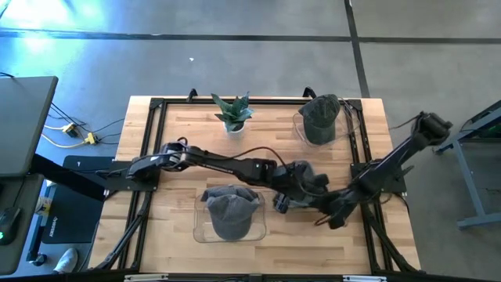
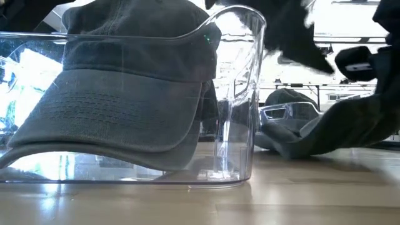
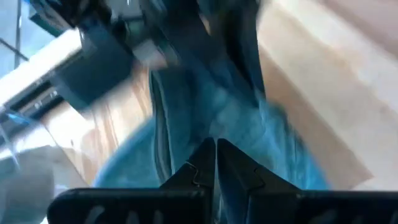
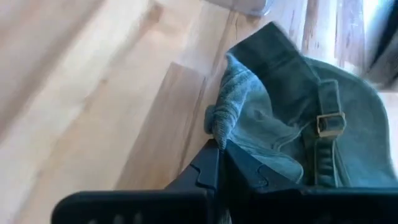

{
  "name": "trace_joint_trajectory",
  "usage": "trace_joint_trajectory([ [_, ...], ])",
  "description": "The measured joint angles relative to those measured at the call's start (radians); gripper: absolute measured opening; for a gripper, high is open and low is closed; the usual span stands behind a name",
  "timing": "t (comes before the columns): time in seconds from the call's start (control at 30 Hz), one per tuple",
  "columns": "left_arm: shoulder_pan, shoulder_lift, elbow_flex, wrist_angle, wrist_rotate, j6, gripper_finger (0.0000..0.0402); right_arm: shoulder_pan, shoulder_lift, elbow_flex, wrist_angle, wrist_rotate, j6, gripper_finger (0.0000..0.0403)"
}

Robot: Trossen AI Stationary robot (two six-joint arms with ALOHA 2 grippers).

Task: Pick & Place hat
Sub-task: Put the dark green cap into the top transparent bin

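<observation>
Left tool shut and empty, right (image 4: 219, 163) tool clamped on the grey hat (image 4: 292, 124) lying on the table (image 4: 93, 93).

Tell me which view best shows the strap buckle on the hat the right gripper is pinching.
The right wrist view: the brass buckle sits plainly on the hat, whose edge the shut right gripper pinches. The left wrist view shows only cloth below the shut left gripper; in the high and low views no buckle can be made out.

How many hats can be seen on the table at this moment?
3. One hat lies in the clear bin at the front. A second hat sits in the back right bin. A third hat lies on the wood between both end effectors.
</observation>
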Motion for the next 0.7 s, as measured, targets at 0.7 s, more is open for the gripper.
trace_joint_trajectory([
  [0.7, 0.11, -0.014, -0.173, 0.584, 0.191, -0.201, 0.0012, 0.01, -0.41, -0.27, 0.123, 0.007, 0.17, 0.0003],
])
